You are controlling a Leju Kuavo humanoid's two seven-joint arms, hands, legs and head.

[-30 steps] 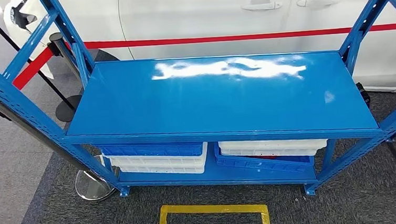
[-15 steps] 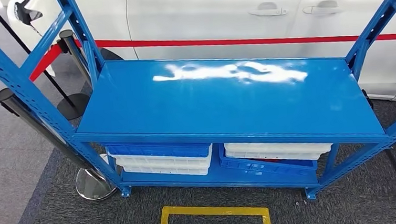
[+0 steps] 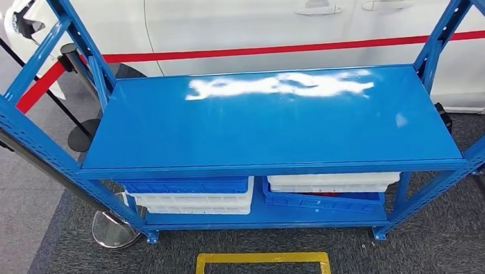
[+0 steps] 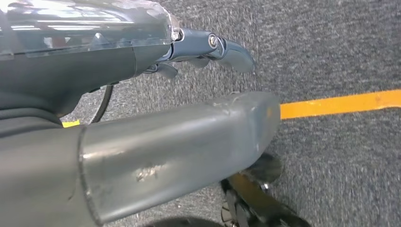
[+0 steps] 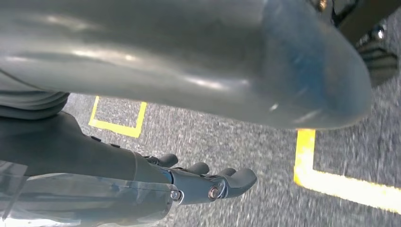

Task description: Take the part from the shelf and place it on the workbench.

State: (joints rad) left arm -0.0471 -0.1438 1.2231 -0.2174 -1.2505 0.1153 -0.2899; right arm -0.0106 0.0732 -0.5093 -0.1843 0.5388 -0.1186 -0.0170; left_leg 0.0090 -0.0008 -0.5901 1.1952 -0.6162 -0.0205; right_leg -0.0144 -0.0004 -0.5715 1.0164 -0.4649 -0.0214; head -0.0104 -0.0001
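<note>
Setting: blue shelf [image 3: 271, 119] standing before a white car [image 3: 251, 14].
Part: not identifiable; possibly lying inside lower bins [image 3: 192, 195], so heft and hold stay unknown.
Left robot hand [image 4: 208, 52]: hanging released.
Right robot hand [image 5: 208, 182]: hanging released.

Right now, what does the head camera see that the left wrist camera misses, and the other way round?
Head view alone: the blue shelf with its bare top board, blue and white trays on the level below, a white car behind a red barrier tape.

Left wrist view alone: the robot's left hand hanging over the floor, its dark fingers holding nothing.

Both: grey carpet marked with yellow tape.
</note>
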